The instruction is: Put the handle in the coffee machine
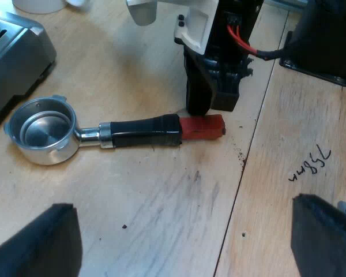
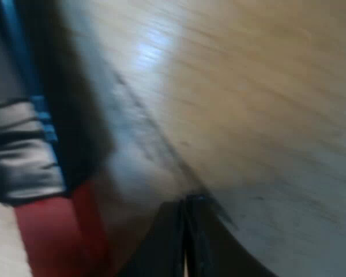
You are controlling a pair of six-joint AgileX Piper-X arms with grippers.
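The metal holder (image 1: 43, 130) lies flat on the wooden table, its basket empty and facing up. Its black handle (image 1: 141, 131) ends in red (image 1: 203, 127). My right gripper (image 1: 210, 103) stands upright with its tips down at the red end, touching it or just beside it. From the right wrist view the fingers (image 2: 161, 248) are pressed together, shut, low over the wood, with the handle's red end (image 2: 52, 236) alongside them and not between them. My left gripper (image 1: 183, 205) hovers above the table near the handle, open, its fingers (image 1: 46, 242) far apart and holding nothing.
The espresso machine's metal body (image 1: 11, 52) stands close to the holder's basket. A black block (image 1: 328, 40) sits on the table beyond the right arm. Pen writing (image 1: 311, 164) marks the wood. A plank seam (image 1: 242, 173) runs past the red end.
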